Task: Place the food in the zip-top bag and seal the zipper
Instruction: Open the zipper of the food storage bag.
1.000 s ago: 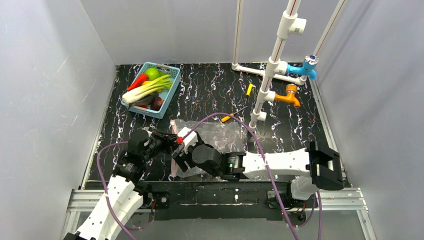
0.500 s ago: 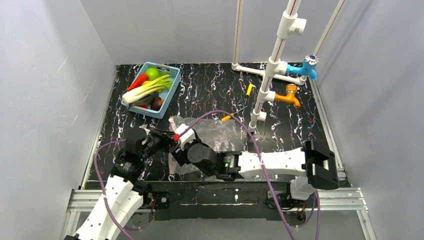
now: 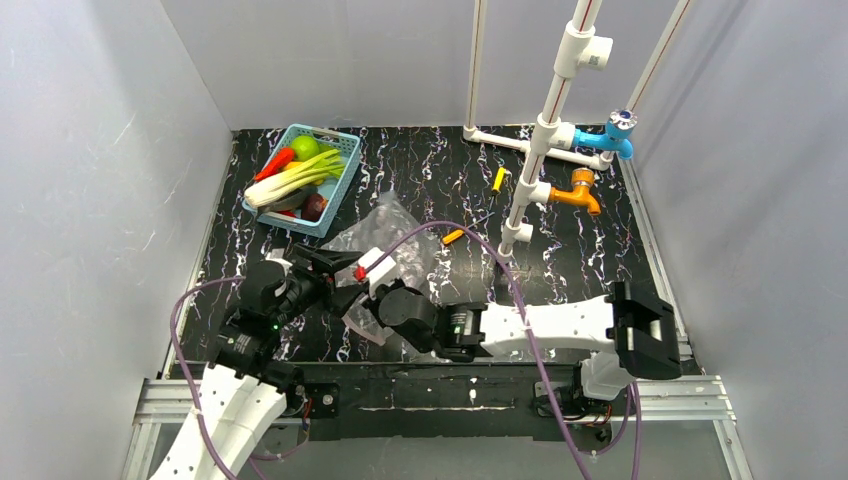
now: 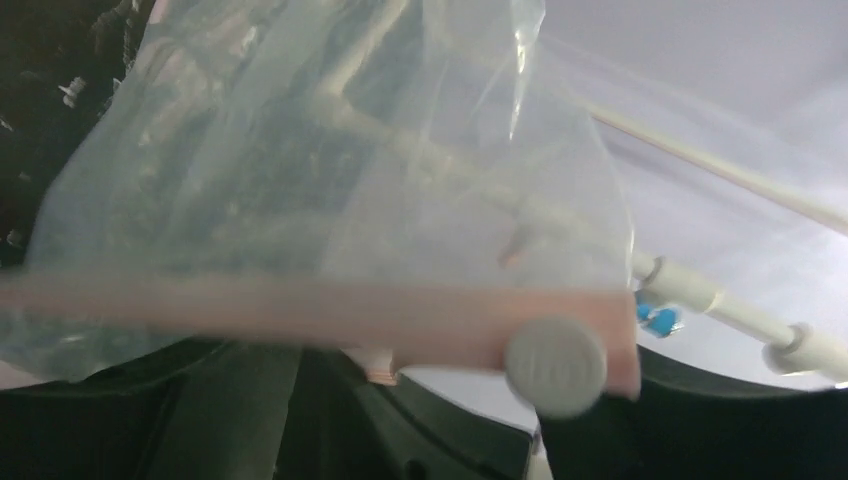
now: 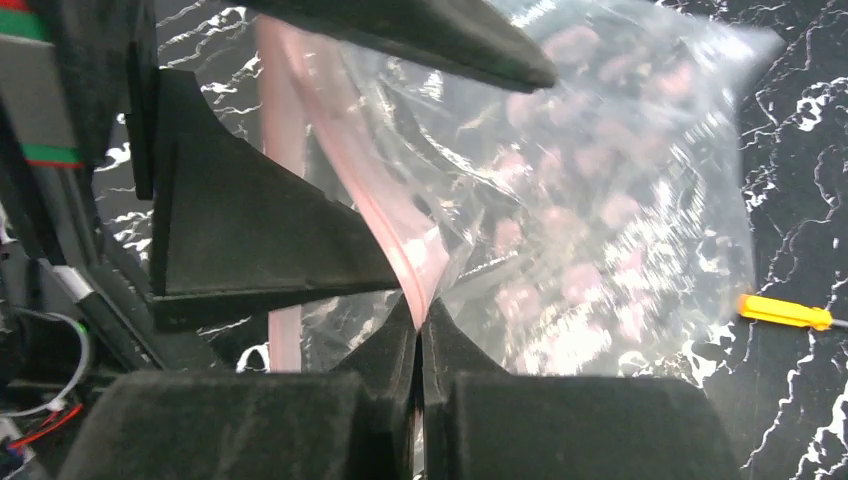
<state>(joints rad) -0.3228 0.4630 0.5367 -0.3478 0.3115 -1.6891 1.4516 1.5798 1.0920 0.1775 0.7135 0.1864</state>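
The step in hand looks like opening the zip-top bag (image 3: 392,232), ahead of any loading. The food (image 3: 297,176) all lies in the light blue basket (image 3: 343,192) at the far left of the surface (image 3: 430,180), well apart from the bag, and nothing shows inside the clear plastic. The bag is held up off the surface in front of the two arms, crumpled, with its mouth edge turned toward them. The right gripper (image 5: 420,325) has its jaws pressed together, pinching the pink zipper (image 5: 395,235) at one spot, and in the right wrist view the strip runs up and away from that pinch. The left gripper (image 3: 335,277) has its jaws spread, one finger on each side of the same strip just beside the right one's pinch. I cannot tell whether either finger touches the plastic. As I read it, the next move calls for the left jaws to close on only one lip of the mouth, so the arms can pull the lips apart. Catching both layers would keep the mouth shut, and the thin film could slip from a shallow pinch.
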